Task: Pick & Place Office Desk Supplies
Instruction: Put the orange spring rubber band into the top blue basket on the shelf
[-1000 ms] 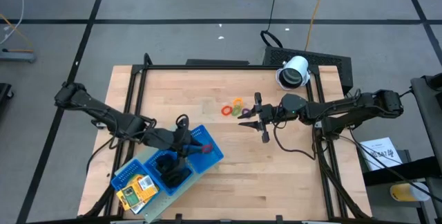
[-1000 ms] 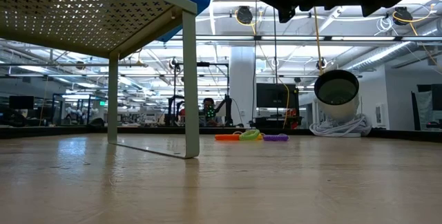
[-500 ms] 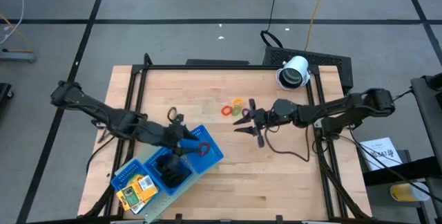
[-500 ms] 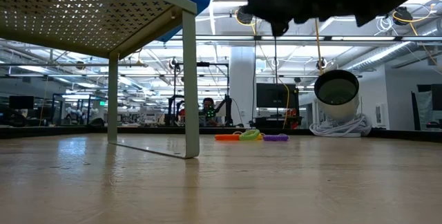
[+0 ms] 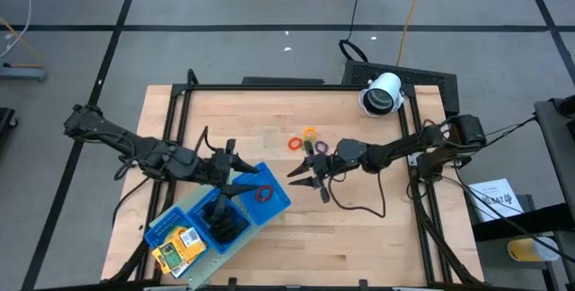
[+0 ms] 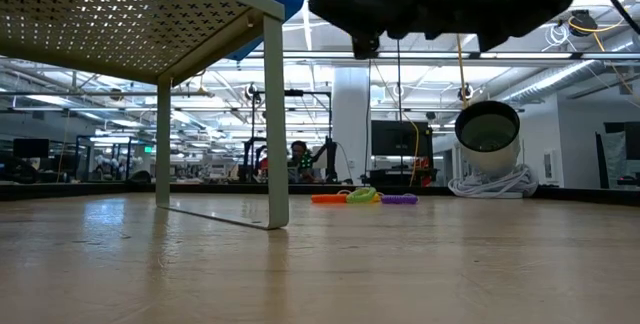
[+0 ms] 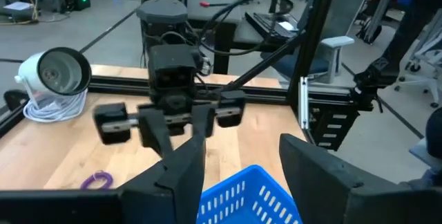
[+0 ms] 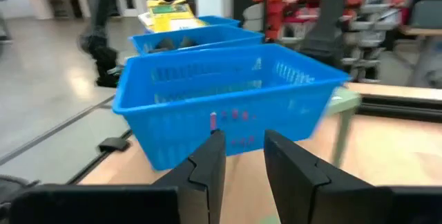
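Observation:
Several small rings [image 5: 304,140], red, orange, green and purple, lie flat on the wooden table [image 5: 359,228]; the low view shows the rings [image 6: 362,197] too. A red ring [image 5: 263,192] lies in the right compartment of the blue tray [image 5: 280,203]. Black clips [image 5: 221,222] fill the middle compartment and yellow packs [image 5: 176,246] the left one. My left gripper [image 5: 239,172] hovers open above the tray [image 7: 257,195]. My right gripper [image 5: 292,173] hangs level just right of the tray [image 8: 228,106], its fingers slightly apart with nothing between them.
A white cylindrical device [image 5: 384,93] lies at the table's far right on a coil of white cable. The tray rests on a raised perforated shelf with thin legs [image 6: 276,124]. A black frame [image 5: 422,192] borders the table. Bare wood stretches along the near right.
My right gripper has travelled from beside the rings toward the table's left and near edge and sunk a little, ending close to the tray's right end. My left gripper has risen. The red ring stays in the tray.

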`<state>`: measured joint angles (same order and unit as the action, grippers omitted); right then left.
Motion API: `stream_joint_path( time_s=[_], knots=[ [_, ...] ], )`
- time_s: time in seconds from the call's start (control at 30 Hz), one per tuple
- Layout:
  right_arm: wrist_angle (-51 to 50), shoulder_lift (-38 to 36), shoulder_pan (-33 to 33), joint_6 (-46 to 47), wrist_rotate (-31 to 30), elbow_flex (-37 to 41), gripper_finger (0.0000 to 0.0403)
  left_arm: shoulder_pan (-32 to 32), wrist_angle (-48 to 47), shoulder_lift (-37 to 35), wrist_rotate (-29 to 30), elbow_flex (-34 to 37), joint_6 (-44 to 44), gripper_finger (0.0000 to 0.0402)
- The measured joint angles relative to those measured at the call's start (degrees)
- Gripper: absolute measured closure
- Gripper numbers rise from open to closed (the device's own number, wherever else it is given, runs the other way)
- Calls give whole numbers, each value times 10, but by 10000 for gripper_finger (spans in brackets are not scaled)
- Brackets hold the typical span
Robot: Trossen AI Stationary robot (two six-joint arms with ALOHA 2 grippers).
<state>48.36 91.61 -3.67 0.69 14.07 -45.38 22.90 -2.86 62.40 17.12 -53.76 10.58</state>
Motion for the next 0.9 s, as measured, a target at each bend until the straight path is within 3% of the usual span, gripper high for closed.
stream_joint_path(
  time_s=[0.33,0.9],
  knots=[
    [2,48,-2,5,27,-52,319,-11,-4,3,0,0,1,206],
    [-23,49,-2,-33,28,-78,321,-20,-4,3,0,0,1,206]
  ],
)
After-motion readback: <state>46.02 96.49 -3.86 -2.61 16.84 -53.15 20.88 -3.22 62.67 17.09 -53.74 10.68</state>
